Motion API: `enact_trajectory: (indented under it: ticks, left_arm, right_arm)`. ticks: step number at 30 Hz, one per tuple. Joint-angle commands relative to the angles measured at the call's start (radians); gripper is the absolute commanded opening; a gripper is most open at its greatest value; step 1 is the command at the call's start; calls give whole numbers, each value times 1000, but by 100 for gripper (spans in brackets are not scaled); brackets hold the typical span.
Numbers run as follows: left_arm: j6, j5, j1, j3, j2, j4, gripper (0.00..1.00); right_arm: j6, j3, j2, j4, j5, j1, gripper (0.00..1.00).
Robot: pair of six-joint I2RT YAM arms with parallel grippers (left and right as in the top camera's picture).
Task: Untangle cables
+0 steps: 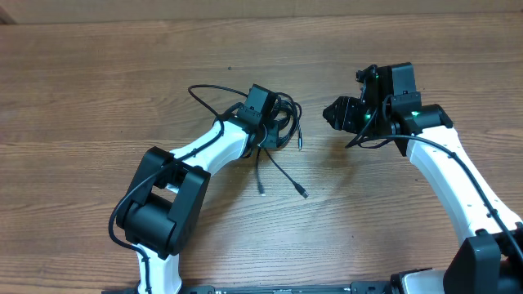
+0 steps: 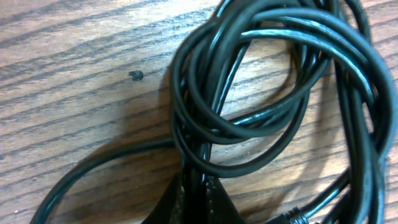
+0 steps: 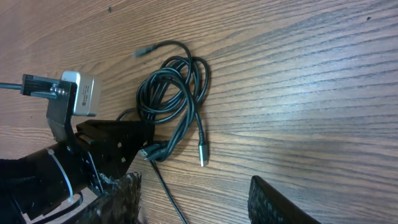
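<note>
Partly – cables (image 2: 367, 112) under left hand (image 2: 194, 202)

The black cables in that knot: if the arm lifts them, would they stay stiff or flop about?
Probably floppy: the cables curl in loose loops and their ends trail limp. Likely light, being thin. The tangle may rise as one clump.

The bench (image 1: 98, 82) has a brown wood-grain surface, its streaks running mostly left to right in the overhead view. A small dark speck (image 2: 135, 75) sits on a bare part of it. A paler tan strip (image 1: 245, 6) borders its far edge.
</note>
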Motion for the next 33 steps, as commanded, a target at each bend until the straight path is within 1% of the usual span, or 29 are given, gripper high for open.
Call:
enact_trajectory:
  ticks: [1,3,9,14,17,21,26,29,31,33]
  left_arm:
    - [4,-13,0,1,31,-19,4]
    - [4,-13,0,1,31,-25,4]
    - [4,-10,4,3,-4,-31,4]
    - [5,-16,6,3,-127,-41,4]
    - [5,-22,6,3,-223,-55,4]
    - [5,-52,6,3,-364,-78,4]
    - [13,-105,6,3,-544,-133,4]
    - [27,-138,6,3,-623,-168,4]
    - [27,-169,6,3,-667,-190,4]
    - [28,-207,6,3,-705,-216,4]
  right_arm:
    - [-4,25,1,2,6,3,54]
    - [-4,25,1,-2,6,3,54]
    - [-16,25,2,-39,6,3,67]
    - [-27,25,2,-59,-19,3,84]
    - [-27,25,2,-55,-97,3,100]
    - [-27,25,2,-53,-222,3,100]
    - [-27,25,1,-50,-301,3,99]
    - [-31,25,1,-24,-385,3,90]
    - [-44,25,1,17,-488,3,86]
    - [-54,25,1,67,-603,3,84]
